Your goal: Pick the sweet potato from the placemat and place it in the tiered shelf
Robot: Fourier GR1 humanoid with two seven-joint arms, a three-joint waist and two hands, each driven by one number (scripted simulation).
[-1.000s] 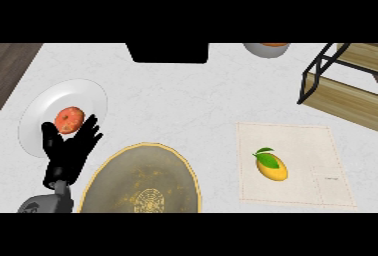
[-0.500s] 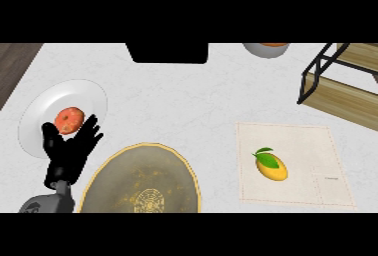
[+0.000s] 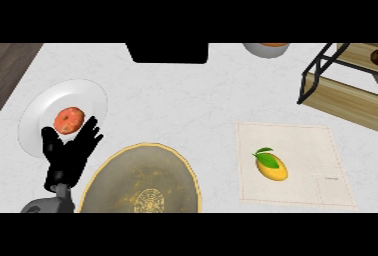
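A dark brown object has come into view at the right edge since the earlier frames, but the left hand (image 3: 70,155) sits where it was, and the yellow fruit (image 3: 271,166) lies in the same spot. In the head view, taking the beige placemat (image 3: 295,145) as the landmark, the yellow-orange fruit with a green leaf, which stands where the task's sweet potato should be, rests on the mat's middle, untouched by any hand. The wooden tiered shelf (image 3: 347,97) with its black frame stands just beyond the placemat's far right corner. Well to the left of the placemat lies a large gold-rimmed plate (image 3: 140,175), and farther left a white plate (image 3: 55,107) carrying a round red-orange fruit (image 3: 69,120). The left hand rests open, fingers straight and spread, overlapping the white plate's near edge and holding nothing. The right hand does not show.
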